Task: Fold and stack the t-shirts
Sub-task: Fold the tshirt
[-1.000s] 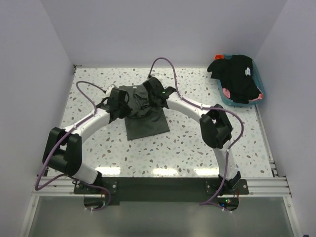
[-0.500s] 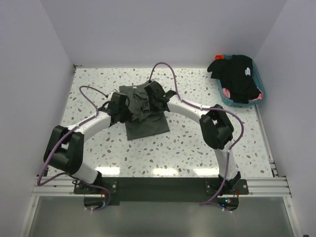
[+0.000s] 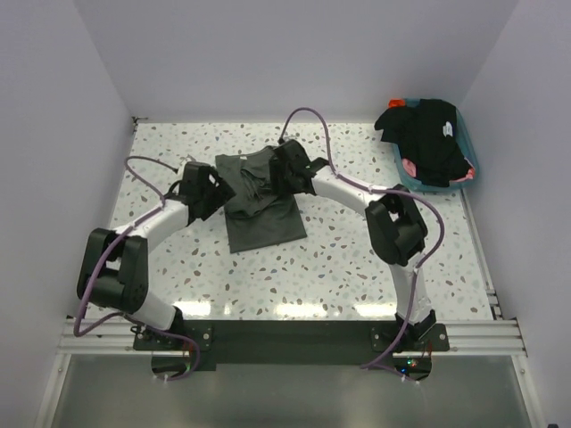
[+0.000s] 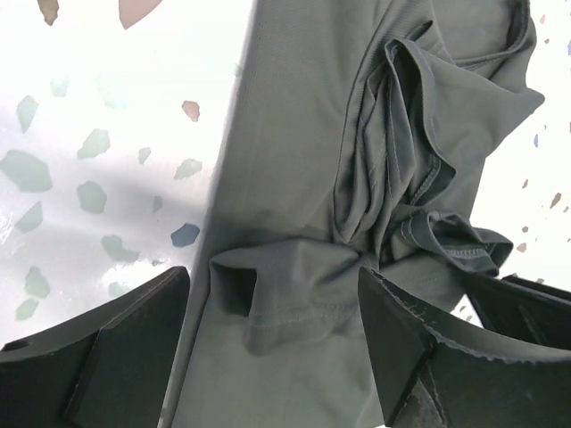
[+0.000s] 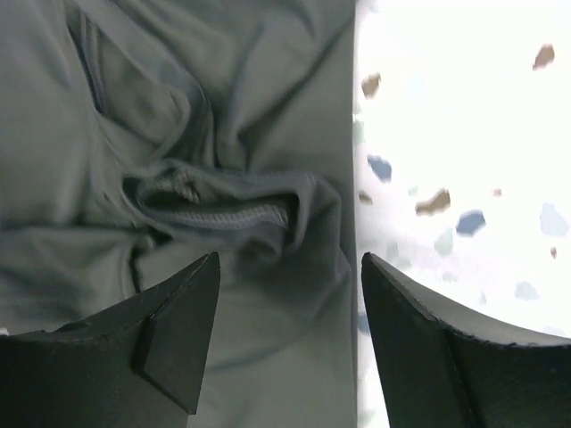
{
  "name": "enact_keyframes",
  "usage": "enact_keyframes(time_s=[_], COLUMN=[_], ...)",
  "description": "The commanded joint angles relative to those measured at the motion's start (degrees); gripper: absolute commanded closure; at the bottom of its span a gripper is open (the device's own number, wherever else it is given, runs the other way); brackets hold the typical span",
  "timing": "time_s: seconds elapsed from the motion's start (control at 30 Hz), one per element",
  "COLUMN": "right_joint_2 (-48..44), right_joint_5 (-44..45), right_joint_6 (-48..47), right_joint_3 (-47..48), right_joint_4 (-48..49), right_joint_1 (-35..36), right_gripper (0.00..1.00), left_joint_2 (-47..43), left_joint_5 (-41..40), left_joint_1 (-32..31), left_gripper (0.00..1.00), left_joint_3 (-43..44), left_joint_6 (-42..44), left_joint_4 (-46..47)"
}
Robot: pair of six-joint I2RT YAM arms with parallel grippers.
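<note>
Left gripper: we logged it spread wide, empty, over the olive-grey t-shirt's left edge | right gripper: likewise spread, above its bunched right edge.

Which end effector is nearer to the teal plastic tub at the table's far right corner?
Right. The right end effector is over the dark olive-grey cloth t-shirt, left of the teal plastic tub; the left end effector is at the shirt's opposite edge, farther away.
</note>
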Motion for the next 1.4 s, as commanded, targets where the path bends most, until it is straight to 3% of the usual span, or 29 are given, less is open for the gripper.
enact_keyframes(time_s=[0.0, 0.07, 0.1, 0.23, 0.37, 0.4, 0.57, 0.97, 1.37], right_joint_2=[-7.68, -9.09, -10.14, -11.03, -9.1, -8.75, -5.5, 0.22, 7.16], right_joint_5=[-0.39, -0.91, -2.04, -4.25, -4.6, -4.6, -4.69, -3.99, -2.41], right_joint_6=[-0.69, -0.25, 0.01, 0.71, 0.89, 1.07, 1.24, 0.19, -1.57], right_joint_3=[-4.16, -7.23, -9.51, -13.56, -13.4, -13.14, -10.5, -2.15, 8.22], right_joint_4=[2.43, 3.57, 4.1, 6.38, 6.74, 6.65, 6.04, 2.52, 1.55], right_joint_1=[0.48, 0.57, 0.65, 1.97, 3.29, 3.55, 5.05, 5.05, 3.64], right_gripper=[0.32, 0.33, 0.39, 0.4, 0.43, 0.44, 0.48, 0.49, 0.49], left_joint_2=[-4.72, -6.47, -7.18, -9.91, -10.0, -9.56, -4.39, 8.53, 14.52], left_joint_5=[0.84, 1.28, 1.37, 0.06, -1.26, -1.27, 0.23, 1.28, 5.49], left_joint_1=[0.18, 0.01, -0.6, -3.5, -8.33, -9.91, -11.68, -7.9, -2.37], left_gripper=[0.19, 0.22, 0.27, 0.4, 0.57, 0.65, 0.77, 0.75, 0.66], left_joint_3=[-2.43, -3.93, -5.68, -9.56, -11.58, -12.02, -11.15, 5.62, 12.49], left_joint_6=[1.55, 1.64, 1.64, 1.56, 0.68, 0.42, -0.73, 1.99, 2.87], left_joint_4=[2.72, 2.62, 2.45, 1.83, 1.92, 2.53, 5.34, 5.35, 7.9])
